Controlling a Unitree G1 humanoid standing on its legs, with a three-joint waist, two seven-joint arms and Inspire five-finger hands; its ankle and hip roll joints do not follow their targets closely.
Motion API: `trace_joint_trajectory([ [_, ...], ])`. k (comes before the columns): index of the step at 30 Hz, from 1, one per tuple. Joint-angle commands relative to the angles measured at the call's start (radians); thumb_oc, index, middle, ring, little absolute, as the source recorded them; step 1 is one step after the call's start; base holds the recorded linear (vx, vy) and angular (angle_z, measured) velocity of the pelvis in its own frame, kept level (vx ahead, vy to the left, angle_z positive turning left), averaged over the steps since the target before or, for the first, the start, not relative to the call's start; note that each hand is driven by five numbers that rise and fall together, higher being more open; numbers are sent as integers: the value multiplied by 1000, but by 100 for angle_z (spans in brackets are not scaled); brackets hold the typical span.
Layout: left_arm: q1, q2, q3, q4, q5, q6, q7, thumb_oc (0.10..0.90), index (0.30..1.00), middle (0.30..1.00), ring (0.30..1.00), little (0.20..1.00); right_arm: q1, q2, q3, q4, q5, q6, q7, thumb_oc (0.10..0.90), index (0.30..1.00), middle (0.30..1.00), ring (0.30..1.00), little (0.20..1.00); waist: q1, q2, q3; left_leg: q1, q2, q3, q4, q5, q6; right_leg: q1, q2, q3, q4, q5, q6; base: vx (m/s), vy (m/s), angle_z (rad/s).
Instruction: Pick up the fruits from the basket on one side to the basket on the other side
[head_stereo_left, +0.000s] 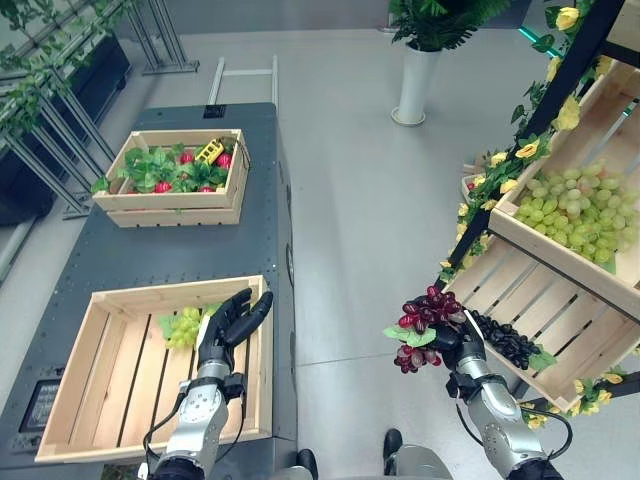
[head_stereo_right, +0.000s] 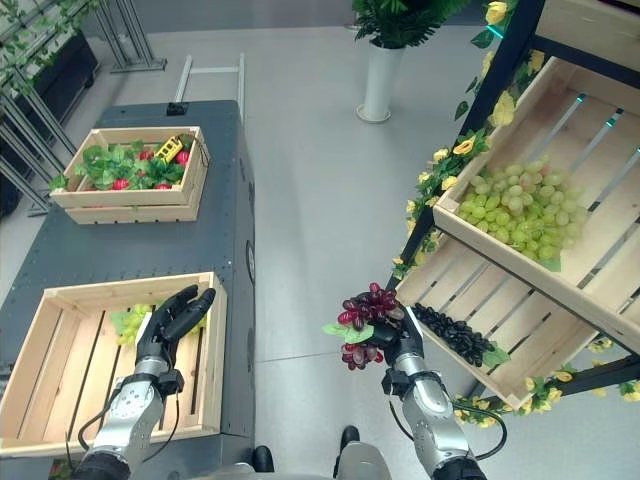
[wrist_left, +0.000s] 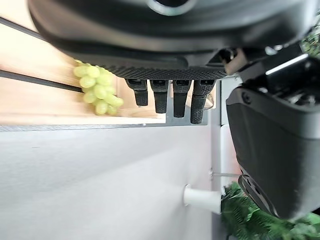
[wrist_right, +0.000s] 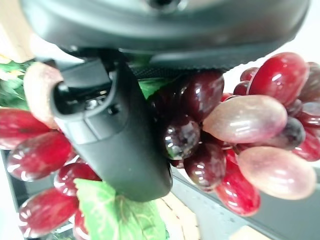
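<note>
While left hand (head_stereo_left: 228, 330) hovers, right hand (head_stereo_left: 452, 345) apparently clasps red grapes (head_stereo_left: 425, 312).

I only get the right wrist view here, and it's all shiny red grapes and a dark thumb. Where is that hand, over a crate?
Observer: No, the right hand holds the red grape bunch above the floor, beside the shelf's lower crate of black grapes.
Operator: Is anything in the crate where they're meant to go?
Observer: The near wooden crate on the dark table holds one green grape bunch at its far end.
Operator: And the other hand?
Observer: The left hand hangs open over that crate, just beside the green bunch, holding nothing.
Operator: Any more fruit around?
Observer: A pile of green grapes fills the shelf's upper crate.
</note>
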Motion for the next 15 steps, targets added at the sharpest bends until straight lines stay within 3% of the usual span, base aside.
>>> trace_joint_trajectory([
  [1, -82, 46, 57, -65, -68, -132, 27, 800, 900, 900, 900, 900, -172, 18, 8, -74, 20, -170, 62, 400, 300, 300, 300, 300, 28, -1, -41, -86, -68, -62, 181, -170, 39, 139, 46, -2, -142, -17, -1, -69, -453, -4],
  [5, -38, 0, 76, -100, -74, -149, 32, 800, 900, 900, 900, 900, -203, -7, 3, -92, 6, -113, 86, 400, 300, 300, 300, 300, 47, -18, -48, -104, -76, -131, 173, -158, 6, 164, 89, 28, -265, 1, -24, -39, -254, -17],
  [6, -27, -8, 76, -103, -74, -154, 33, 800, 900, 900, 900, 900, -207, -12, 1, -89, 6, -107, 90, 400, 300, 300, 300, 300, 52, -22, -49, -114, -88, -144, 197, -173, 7, 166, 91, 33, -278, 6, -27, -38, -122, -17],
  [7, 0, -22, 82, -115, -80, -162, 33, 800, 900, 900, 900, 900, -200, -20, 2, -108, 2, -93, 90, 400, 300, 300, 300, 300, 67, -16, -49, -122, -129, -216, 191, -173, 17, 161, 99, 46, -270, 7, -27, -33, -74, -20],
  [8, 5, -24, 84, -118, -80, -164, 30, 800, 900, 900, 900, 900, -198, -22, 2, -113, 1, -91, 90, 400, 300, 300, 300, 300, 69, -14, -50, -124, -135, -227, 186, -170, 19, 157, 100, 47, -265, 6, -27, -45, -56, -34],
  [9, 12, -24, 95, -130, -77, -156, 8, 800, 900, 900, 900, 900, -195, -35, 3, -126, 9, -86, 81, 400, 300, 300, 300, 300, 61, -8, -51, -103, -111, -207, 135, -142, 13, 152, 109, 44, -244, -10, -33, -28, -38, -55],
  [11, 1, -27, 73, -116, -47, -176, 20, 800, 900, 900, 900, 900, -173, -17, 4, -120, 15, -108, 90, 400, 300, 300, 300, 300, 55, -3, -59, -77, -111, -229, 65, -118, 16, 153, 117, 29, -226, -24, -39, 7, -40, -35],
  [13, -13, -27, 66, -108, -48, -179, 31, 800, 900, 900, 900, 900, -146, -6, 9, -130, 0, -113, 83, 400, 300, 300, 300, 300, 41, -3, -68, -58, -94, -195, 34, -106, 7, 157, 116, 11, -222, -33, -37, 30, -26, 10],
  [15, -25, -20, 61, -102, -51, -180, 33, 800, 900, 900, 900, 900, -130, -5, 16, -121, 5, -113, 74, 400, 300, 300, 300, 300, 39, -2, -77, -43, -97, -211, 12, -102, 11, 165, 115, 8, -231, -32, -36, 40, -17, 10],
])
